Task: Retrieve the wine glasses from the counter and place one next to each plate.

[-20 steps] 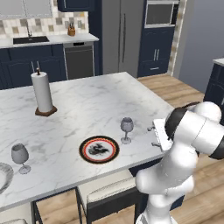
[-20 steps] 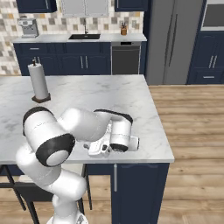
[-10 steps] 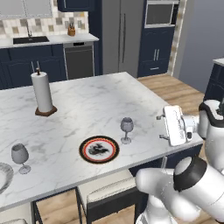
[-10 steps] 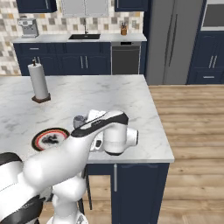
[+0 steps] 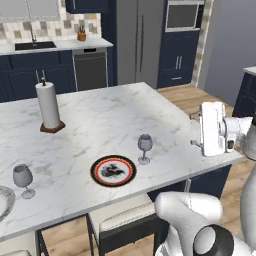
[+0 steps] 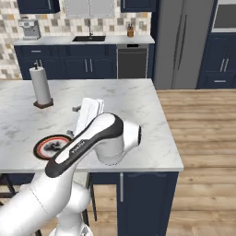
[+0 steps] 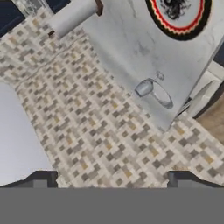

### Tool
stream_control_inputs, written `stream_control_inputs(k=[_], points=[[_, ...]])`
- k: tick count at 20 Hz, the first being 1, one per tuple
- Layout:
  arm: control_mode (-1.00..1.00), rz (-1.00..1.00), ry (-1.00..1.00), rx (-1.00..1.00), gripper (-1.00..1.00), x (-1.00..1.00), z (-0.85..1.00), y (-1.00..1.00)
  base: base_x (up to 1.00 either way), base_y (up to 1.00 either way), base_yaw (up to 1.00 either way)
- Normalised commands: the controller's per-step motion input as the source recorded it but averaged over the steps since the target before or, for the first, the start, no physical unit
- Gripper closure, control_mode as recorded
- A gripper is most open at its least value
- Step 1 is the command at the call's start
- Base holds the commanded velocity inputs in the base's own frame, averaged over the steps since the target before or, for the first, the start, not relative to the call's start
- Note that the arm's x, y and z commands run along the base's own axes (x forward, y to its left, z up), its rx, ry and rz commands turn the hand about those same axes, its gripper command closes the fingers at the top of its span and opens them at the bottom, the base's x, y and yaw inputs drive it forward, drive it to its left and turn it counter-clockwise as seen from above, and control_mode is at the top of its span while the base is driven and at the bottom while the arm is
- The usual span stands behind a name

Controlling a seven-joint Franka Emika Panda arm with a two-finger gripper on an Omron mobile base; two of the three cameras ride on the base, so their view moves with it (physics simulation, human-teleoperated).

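Wine glass (image 5: 144,148) well left of pincer (image 5: 196,130)

Even, bright rendered light — soft faint shadows, no glare; base views crisp, hand view coarse and blurry.

Dark lettering runs along the white arm (image 6: 80,147) — too small to read; nothing else lettered.

Home kitchen, large marble island (image 5: 105,117) at centre, behind it dark navy cabinets (image 6: 87,67) under a counter (image 6: 60,40) with inset sink (image 6: 88,38), dishwasher (image 6: 132,61), tall grey refrigerator (image 6: 182,44), beige tiled backsplash (image 6: 55,25), wood floor (image 6: 203,138) beside it
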Motion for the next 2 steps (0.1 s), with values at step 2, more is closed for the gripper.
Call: stream_control_inputs(k=[2], points=[[-1.00, 0.00, -0.20, 0.00, -1.00, -0.58, 1.00, 0.10, 0.00, 0.00, 0.00]])
